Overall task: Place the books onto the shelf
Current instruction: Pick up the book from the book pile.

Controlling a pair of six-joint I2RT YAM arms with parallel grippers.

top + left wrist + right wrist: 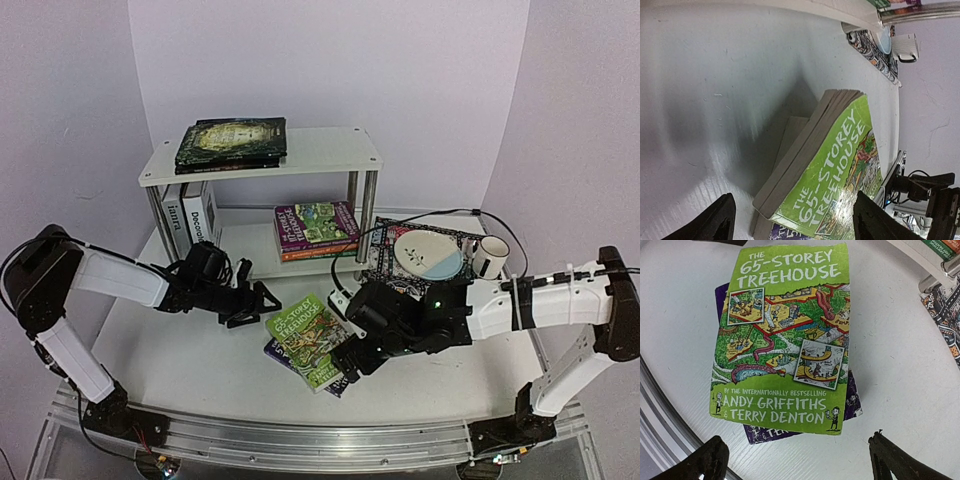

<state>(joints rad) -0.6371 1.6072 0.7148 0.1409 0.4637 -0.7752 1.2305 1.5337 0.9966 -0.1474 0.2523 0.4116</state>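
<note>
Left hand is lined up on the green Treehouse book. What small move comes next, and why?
Probably ease the left hand forward so its open fingers straddle more of the green book. The book's page edge faces the hand, only its near corner seems to reach between the fingers, and it lies on the purple book, off the shelf.

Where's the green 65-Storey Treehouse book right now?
Top view: the green book lies flat on the table, front centre, atop a purple book, between the left gripper and right gripper, in front of the shelf.
</note>
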